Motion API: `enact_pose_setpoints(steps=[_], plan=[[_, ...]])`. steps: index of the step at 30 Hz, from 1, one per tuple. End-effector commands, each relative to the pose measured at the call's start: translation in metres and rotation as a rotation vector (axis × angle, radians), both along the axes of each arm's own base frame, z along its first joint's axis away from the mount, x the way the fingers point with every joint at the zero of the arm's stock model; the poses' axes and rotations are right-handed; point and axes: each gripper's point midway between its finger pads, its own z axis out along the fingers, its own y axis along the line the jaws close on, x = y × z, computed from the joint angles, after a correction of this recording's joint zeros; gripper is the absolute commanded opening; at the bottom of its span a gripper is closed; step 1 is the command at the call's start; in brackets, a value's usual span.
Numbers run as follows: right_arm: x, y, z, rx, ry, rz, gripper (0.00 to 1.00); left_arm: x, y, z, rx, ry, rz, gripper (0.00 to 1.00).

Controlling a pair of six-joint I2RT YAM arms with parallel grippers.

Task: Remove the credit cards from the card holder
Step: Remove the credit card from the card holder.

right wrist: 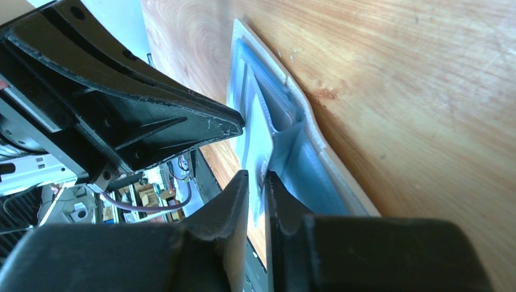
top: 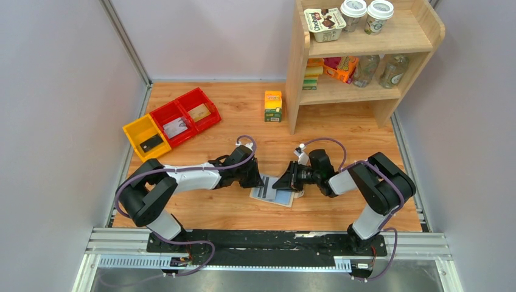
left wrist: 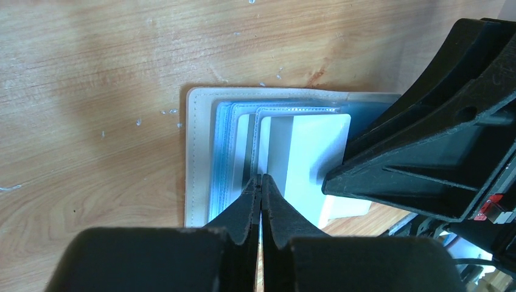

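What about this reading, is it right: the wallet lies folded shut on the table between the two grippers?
No. The wallet lies spread open, not folded shut; the left wrist view shows its blue inside and cards. It does lie on the table between the left gripper and right gripper.

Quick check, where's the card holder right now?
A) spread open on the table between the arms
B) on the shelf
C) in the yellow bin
A: the card holder lies spread open on the wooden table, with a white card showing in its blue pockets.
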Motion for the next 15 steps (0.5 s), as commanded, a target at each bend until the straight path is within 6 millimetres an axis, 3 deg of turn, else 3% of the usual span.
enact_pose_setpoints(steps=[1,7,15], plan=[[0.0025,0.0055,0.0181,0.081,-0.055,0.029,0.22,-0.0219,0.0325,-0.0420,0.173,0.096,0.006,0.02],[0.0018,0.0052,0.0185,0.093,-0.056,0.030,0.25,-0.0221,0.0313,-0.0433,0.173,0.101,0.000,0.02],[0.0016,0.0029,0.0256,0.135,-0.071,0.028,0.13,-0.0224,0.0311,-0.0446,0.175,0.107,0.002,0.02]])
